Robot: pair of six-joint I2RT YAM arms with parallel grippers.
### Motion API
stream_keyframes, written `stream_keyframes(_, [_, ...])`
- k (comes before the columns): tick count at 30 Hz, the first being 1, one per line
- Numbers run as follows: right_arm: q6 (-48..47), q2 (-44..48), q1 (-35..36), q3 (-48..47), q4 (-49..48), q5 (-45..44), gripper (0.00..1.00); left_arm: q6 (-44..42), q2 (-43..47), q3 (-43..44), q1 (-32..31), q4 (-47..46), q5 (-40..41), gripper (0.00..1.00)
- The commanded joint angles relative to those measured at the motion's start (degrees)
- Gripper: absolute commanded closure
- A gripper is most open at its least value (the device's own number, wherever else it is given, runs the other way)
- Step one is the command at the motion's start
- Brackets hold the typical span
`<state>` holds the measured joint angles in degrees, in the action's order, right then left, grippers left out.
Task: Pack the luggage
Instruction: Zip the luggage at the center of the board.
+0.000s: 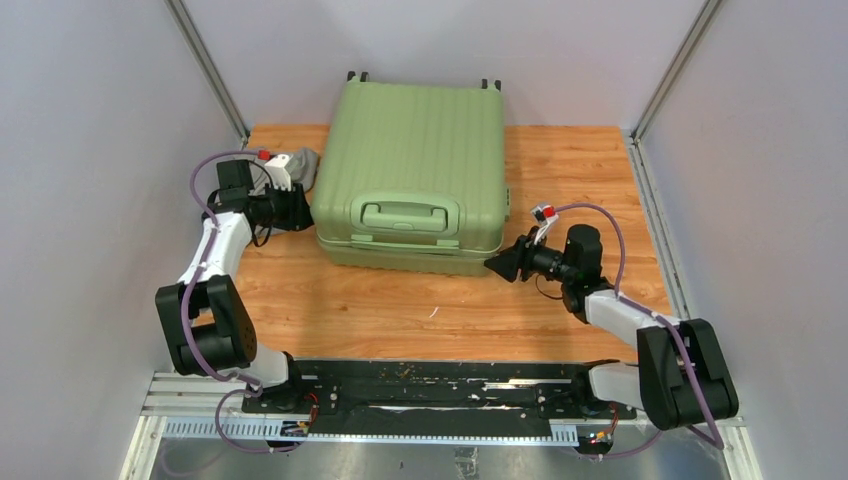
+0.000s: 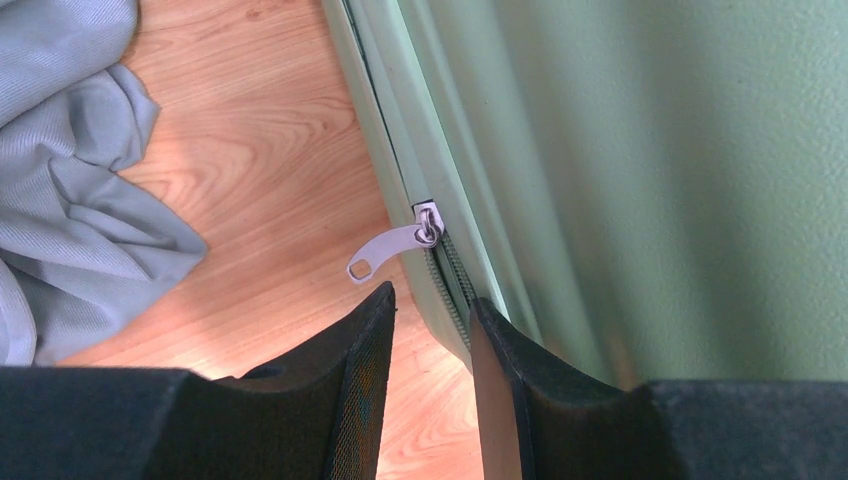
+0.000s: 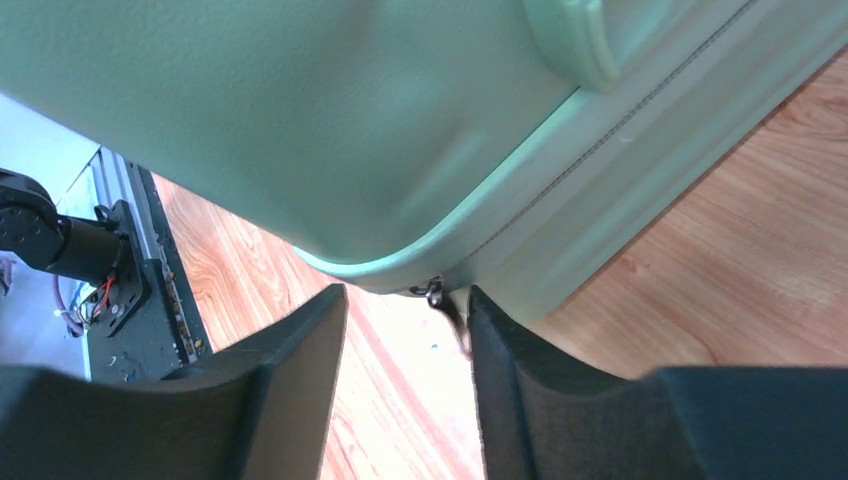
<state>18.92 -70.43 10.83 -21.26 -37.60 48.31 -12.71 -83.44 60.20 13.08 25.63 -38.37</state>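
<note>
The light-green ribbed luggage (image 1: 415, 170) lies closed on the wooden table, handle toward me. My left gripper (image 1: 300, 212) is at its left side. In the left wrist view it (image 2: 430, 305) is open just short of a silver zipper pull (image 2: 385, 250) that hangs from the slider on the side seam (image 2: 440, 265). My right gripper (image 1: 497, 265) is at the front right corner. In the right wrist view it (image 3: 405, 305) is open, with a dark zipper pull (image 3: 440, 297) between its fingers, close to the right finger (image 3: 500, 340).
A grey cloth (image 1: 300, 165) lies on the table left of the suitcase, behind the left gripper; it also shows in the left wrist view (image 2: 70, 170). Grey walls enclose the table on three sides. The black base rail (image 1: 430, 385) runs along the near edge.
</note>
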Motion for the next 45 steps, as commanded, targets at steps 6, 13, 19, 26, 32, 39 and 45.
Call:
stream_keyframes(6, [-8.11,6.0,1.51,-2.64,12.84,-10.36,0.34,1.8,-1.34,1.0,-0.1,-2.79,-1.44,0.6])
stream_keyframes(13, [-7.85,-0.33,1.56,-6.0,7.91,-2.68,0.45,2.93,-1.7,0.57,-0.07,-3.38,-1.75,0.6])
stream_keyframes(19, [-7.87,-1.04,1.52,-5.33,4.13,0.14,0.58,4.25,-1.99,0.83,-0.07,-4.27,-2.24,0.6])
stream_keyframes(26, [-6.89,-0.43,1.56,-3.96,4.02,-0.73,0.89,4.88,-2.1,0.86,-0.09,-4.35,-2.49,0.61])
stream_keyframes(32, [-4.6,3.24,1.6,0.97,-1.31,-4.64,1.0,5.33,-1.77,-0.11,-0.13,-4.79,-2.47,0.62])
stream_keyframes(39, [-1.8,4.42,1.93,3.16,-6.07,-3.28,1.0,10.67,-0.77,-3.18,-0.21,-9.19,-3.9,0.65])
stream_keyframes(45, [-0.68,9.02,13.63,4.15,1.58,-7.24,1.0,16.75,0.3,-8.54,-1.37,-15.34,-4.52,0.76])
